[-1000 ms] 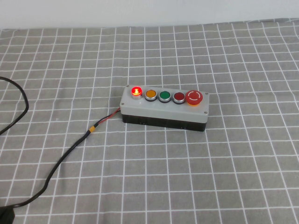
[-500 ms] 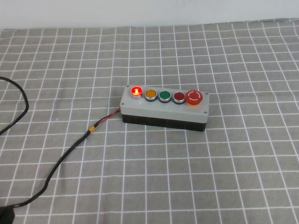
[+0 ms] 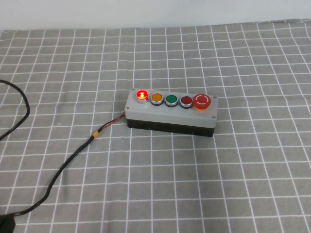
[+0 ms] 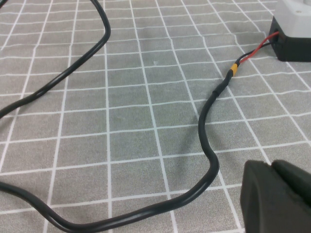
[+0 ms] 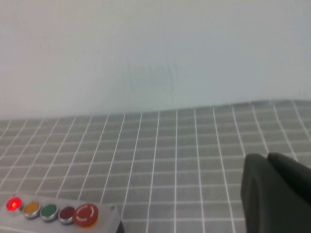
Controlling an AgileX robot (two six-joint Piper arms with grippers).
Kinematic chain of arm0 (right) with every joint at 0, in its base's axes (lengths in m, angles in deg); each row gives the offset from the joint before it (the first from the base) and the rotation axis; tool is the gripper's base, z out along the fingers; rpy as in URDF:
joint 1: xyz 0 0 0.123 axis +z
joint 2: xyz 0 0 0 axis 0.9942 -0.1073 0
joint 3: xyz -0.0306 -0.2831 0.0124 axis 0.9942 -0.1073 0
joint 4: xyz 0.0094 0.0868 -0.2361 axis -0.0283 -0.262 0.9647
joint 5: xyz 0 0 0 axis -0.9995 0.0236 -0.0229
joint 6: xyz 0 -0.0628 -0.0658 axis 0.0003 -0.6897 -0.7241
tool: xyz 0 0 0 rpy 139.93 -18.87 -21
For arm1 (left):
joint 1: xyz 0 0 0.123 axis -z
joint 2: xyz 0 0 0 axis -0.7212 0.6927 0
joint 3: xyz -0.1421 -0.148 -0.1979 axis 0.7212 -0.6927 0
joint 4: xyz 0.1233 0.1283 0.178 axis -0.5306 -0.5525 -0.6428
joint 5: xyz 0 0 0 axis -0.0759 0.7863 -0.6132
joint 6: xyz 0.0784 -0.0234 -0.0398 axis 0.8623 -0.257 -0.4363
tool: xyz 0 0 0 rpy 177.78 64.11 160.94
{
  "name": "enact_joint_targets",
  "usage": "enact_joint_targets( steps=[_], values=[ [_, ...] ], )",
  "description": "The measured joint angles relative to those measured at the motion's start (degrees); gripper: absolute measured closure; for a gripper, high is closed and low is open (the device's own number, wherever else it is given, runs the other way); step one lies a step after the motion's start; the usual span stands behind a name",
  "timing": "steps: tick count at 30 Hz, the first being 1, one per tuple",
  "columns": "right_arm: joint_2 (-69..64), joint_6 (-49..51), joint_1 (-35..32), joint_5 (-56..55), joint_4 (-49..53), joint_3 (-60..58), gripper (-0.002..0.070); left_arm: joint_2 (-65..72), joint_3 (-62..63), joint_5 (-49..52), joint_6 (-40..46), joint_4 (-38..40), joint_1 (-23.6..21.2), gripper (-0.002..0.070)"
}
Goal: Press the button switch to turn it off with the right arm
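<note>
The button switch (image 3: 171, 110) lies near the middle of the checked cloth, light grey top on a black base. Its red lamp (image 3: 141, 94) is lit; amber, green and red buttons and the big red mushroom button (image 3: 202, 101) follow in a row. Of my arms, only a bit of the left gripper shows in the high view, at the bottom left corner. My right gripper (image 5: 267, 156) is shut and empty, off to the side of the switch (image 5: 53, 213) and well away from it. My left gripper (image 4: 272, 167) is shut and empty, low over the cloth beside the black cable (image 4: 209, 121); a corner of the switch (image 4: 294, 29) shows beyond it.
The black cable (image 3: 73, 158) runs from the switch's left end toward the front left corner of the table. A second loop of cable (image 3: 19, 104) lies at the left edge. A white wall (image 3: 155, 12) backs the table.
</note>
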Motion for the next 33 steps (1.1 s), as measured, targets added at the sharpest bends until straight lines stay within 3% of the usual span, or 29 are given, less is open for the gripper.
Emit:
enact_joint_targets(
  steps=[11,21,33],
  values=[
    [-11.2,-5.7,1.1,-3.1,-4.5,2.8,0.0692,0.0,0.0,0.0,0.0,0.0,0.0,0.0678],
    [-27.1,-15.5,11.7,11.2,-6.9,16.7,0.0692,0.0,0.0,0.0,0.0,0.0,0.0,0.0678],
    [-46.1,-16.0,25.4,12.3,-8.4,25.5,0.0692,0.0,0.0,0.0,0.0,0.0,0.0,0.0678]
  ],
)
